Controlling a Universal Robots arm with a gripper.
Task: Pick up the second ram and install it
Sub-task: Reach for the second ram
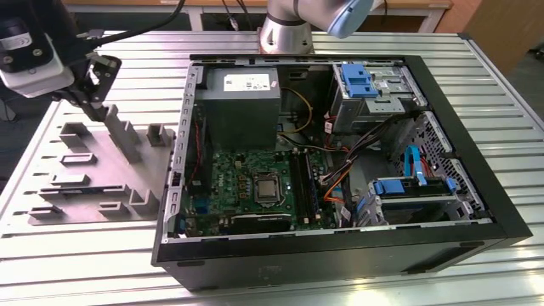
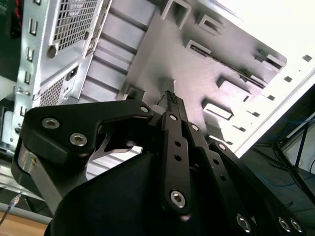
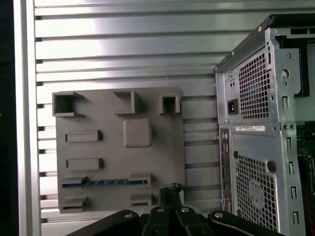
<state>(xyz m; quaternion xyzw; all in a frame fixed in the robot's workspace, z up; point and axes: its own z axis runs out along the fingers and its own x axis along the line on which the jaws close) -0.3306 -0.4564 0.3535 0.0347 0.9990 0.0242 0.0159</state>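
Slatted aluminium table, grey fixture plate holding second ram, end effector closed, empty, over plate

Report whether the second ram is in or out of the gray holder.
In: the second ram sits on edge, slotted into the gray holder.

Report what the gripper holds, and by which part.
Nothing is held. The gripper is shut with nothing between its tips, above the grey holder tray. The second ram sits on edge in a tray slot, apart from the gripper.
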